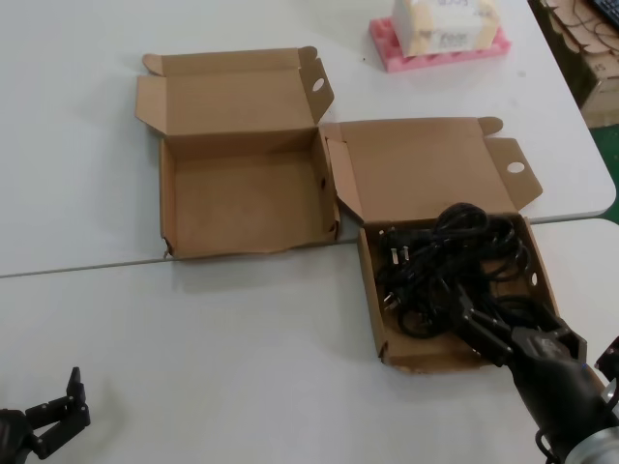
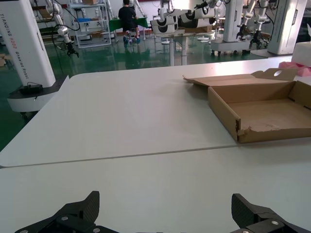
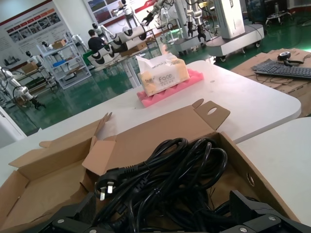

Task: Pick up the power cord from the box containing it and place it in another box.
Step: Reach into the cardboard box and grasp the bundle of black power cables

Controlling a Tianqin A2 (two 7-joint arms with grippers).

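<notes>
The power cord [image 1: 445,261] lies as a tangled black heap with plugs in the right cardboard box [image 1: 370,290], whose plain lid stands open behind it. In the right wrist view the cord [image 3: 170,170] fills that box [image 3: 252,182], with a three-pin plug [image 3: 109,182] at one side. My right gripper [image 1: 503,324] is open and well above the box's near right part, its fingers either side of the cords [image 3: 163,216]. The empty left box [image 1: 242,203] with a lipped lid sits beside it and shows in the left wrist view [image 2: 267,114]. My left gripper [image 1: 70,398] is open and parked at the near left [image 2: 167,211].
A tissue pack on pink foam [image 1: 435,39] stands at the far right and shows in the right wrist view [image 3: 163,77]. A seam [image 1: 87,266] runs between the two white tables. The far table's edge [image 1: 604,193] drops off to the right of the boxes.
</notes>
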